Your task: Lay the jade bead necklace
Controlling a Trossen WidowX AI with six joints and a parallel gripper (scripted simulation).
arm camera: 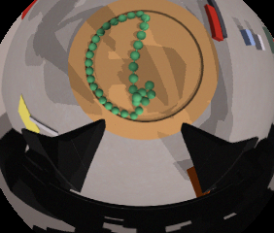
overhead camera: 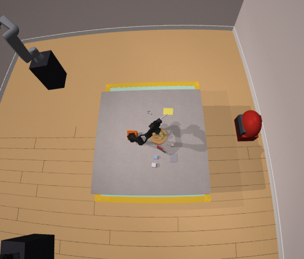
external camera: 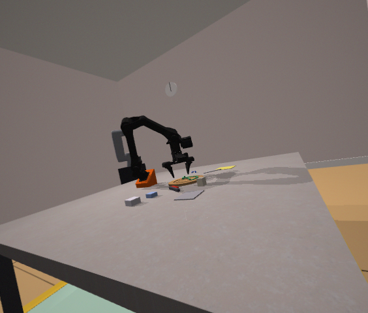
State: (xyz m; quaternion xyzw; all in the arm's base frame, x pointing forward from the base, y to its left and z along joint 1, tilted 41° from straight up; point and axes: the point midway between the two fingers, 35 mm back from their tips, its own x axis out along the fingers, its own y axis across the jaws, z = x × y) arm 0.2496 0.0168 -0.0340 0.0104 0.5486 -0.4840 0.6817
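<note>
The round wooden bead board (overhead camera: 157, 142) (external camera: 174, 184) (arm camera: 210, 73) lies flat on the table. The green necklace (external camera: 190, 177) (arm camera: 88, 63) lies on it. In the wrist view its left run curves along the groove's left half. From the top, another run cuts down across the board's middle and ends in a small bunch of beads at the lower middle, inside the groove. The groove's right half shows as a bare dark line. My gripper (external camera: 181, 175) (arm camera: 144, 124) is open and empty, above the board's near edge in the wrist view, its fingertips on either side of the bunch's lower end, apart from the beads.
A red and black tool (overhead camera: 159, 147) (external camera: 174, 187) (arm camera: 214, 21) and a beige block (overhead camera: 172, 144) (external camera: 201, 182) lie close to the board. A blue block (overhead camera: 156, 157), a white block (overhead camera: 153, 164), a grey plate (overhead camera: 173, 157) and a yellow sheet (overhead camera: 167, 111) (arm camera: 25, 114) lie farther out.
</note>
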